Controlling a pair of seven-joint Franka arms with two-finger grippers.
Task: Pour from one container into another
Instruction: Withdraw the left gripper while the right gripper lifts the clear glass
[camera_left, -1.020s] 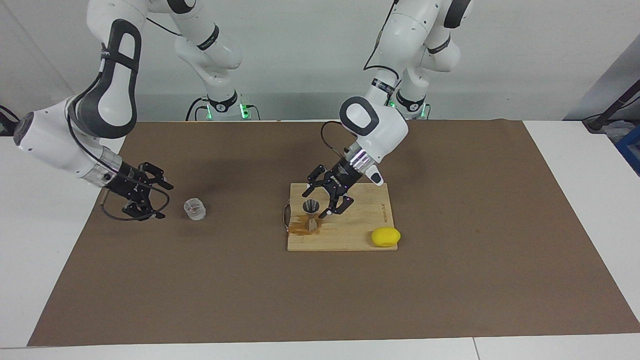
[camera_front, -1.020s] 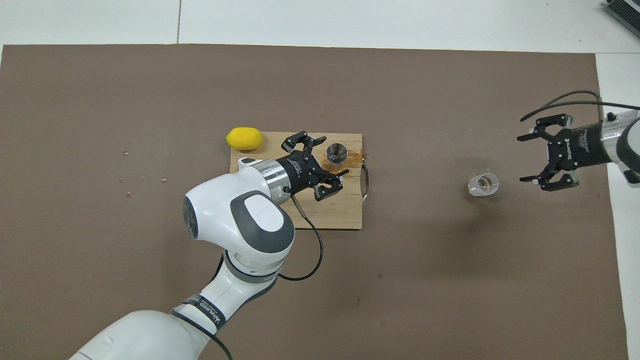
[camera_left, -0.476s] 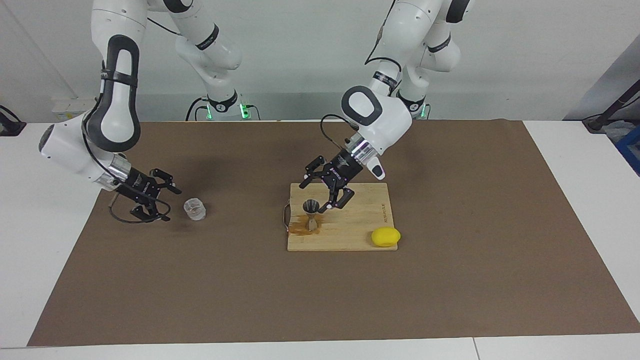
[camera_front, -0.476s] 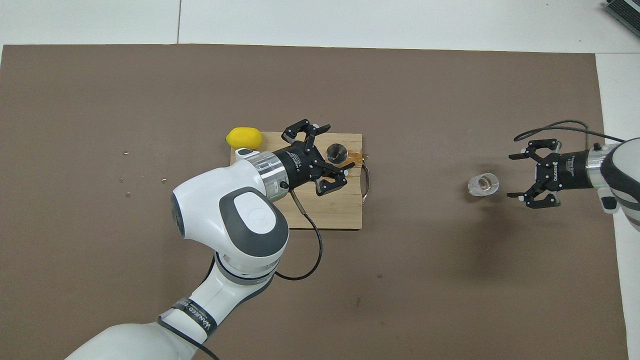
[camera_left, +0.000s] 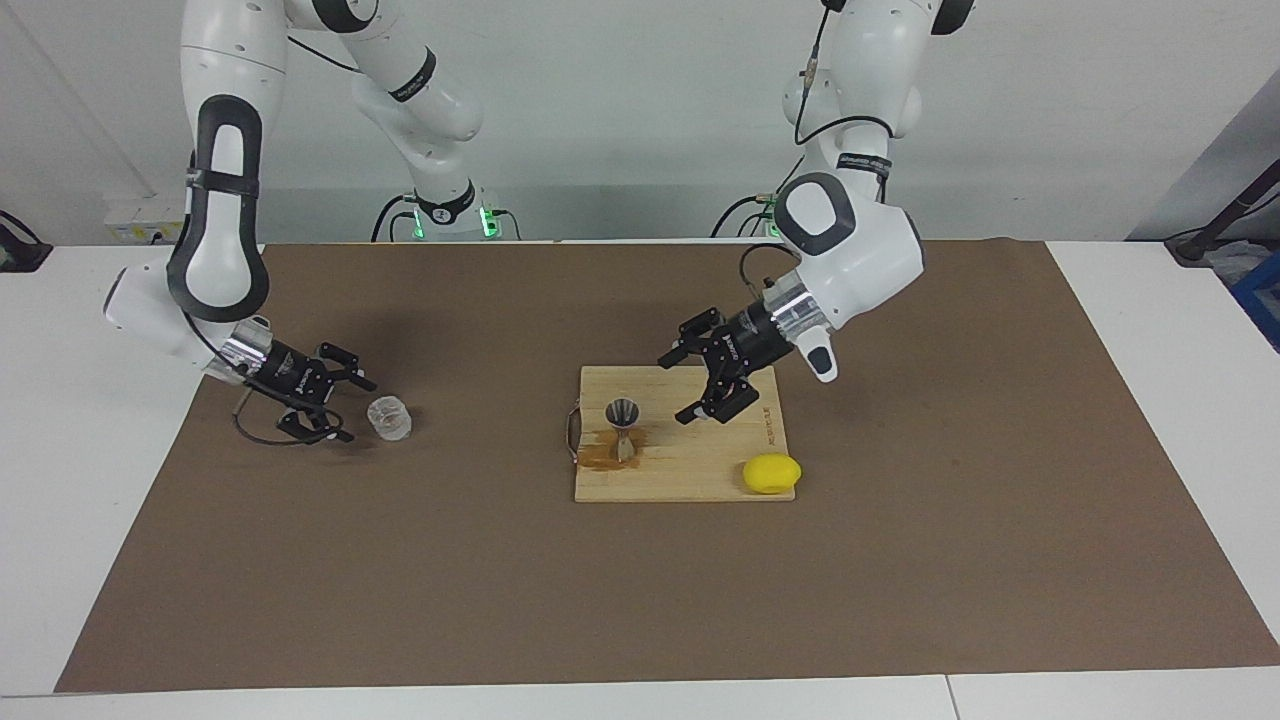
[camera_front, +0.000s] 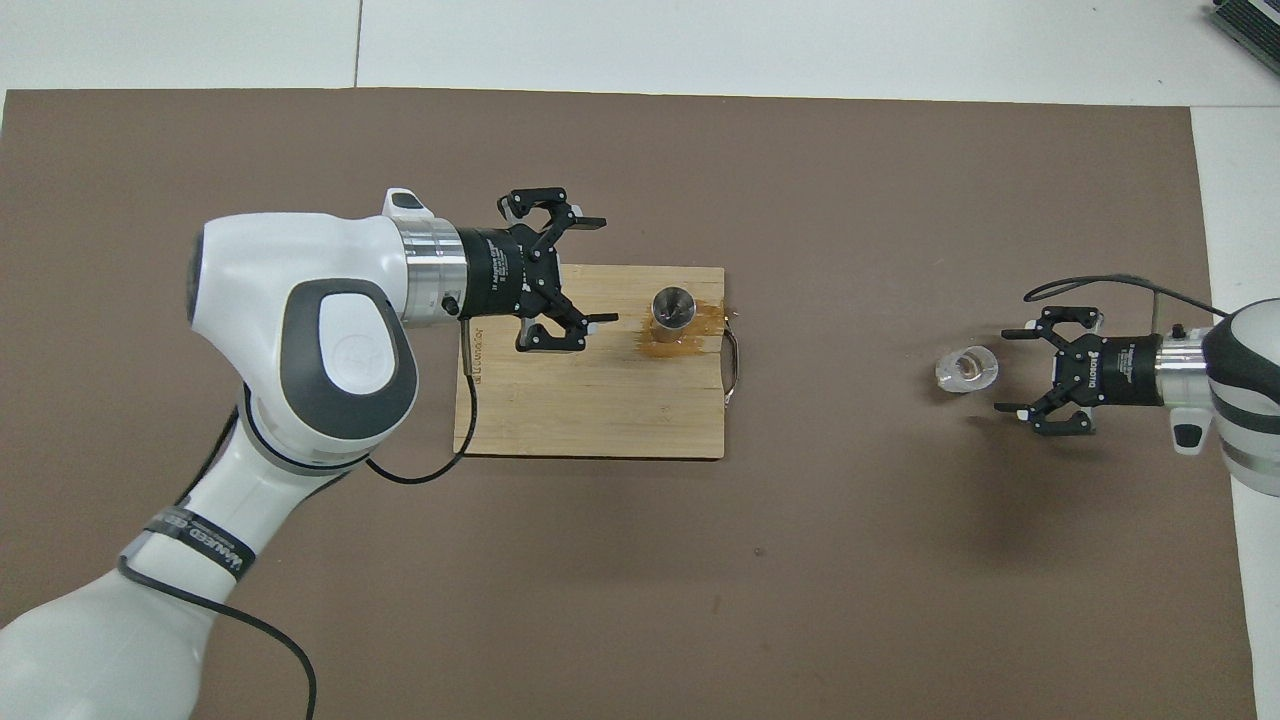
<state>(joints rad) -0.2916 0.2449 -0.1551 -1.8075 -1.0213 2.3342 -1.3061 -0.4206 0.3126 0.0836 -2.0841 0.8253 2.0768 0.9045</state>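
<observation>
Since a moment ago I have drawn my left pincer (camera_left: 690, 387) back from the steel jigger (camera_left: 623, 429): it was spread around the jigger's cup, and now it hangs over the wooden board (camera_left: 700, 470), beside the jigger and apart from it, toward my left arm's end. Its fingers are spread wide and hold nothing. The jigger stands upright on the board where it stood, in a brown spill (camera_left: 602, 459), and the lemon (camera_left: 771, 473) has not shifted from the board's corner.

My right pincer (camera_left: 345, 408) has meanwhile come closer to the clear glass cup (camera_left: 389, 418). It is low over the brown mat (camera_left: 500, 600), fingers spread wide and empty, with the cup just in front of its tips. I cannot tell whether a tip touches the glass. The cup sits on the mat, well apart from the board, toward my right arm's end.
</observation>
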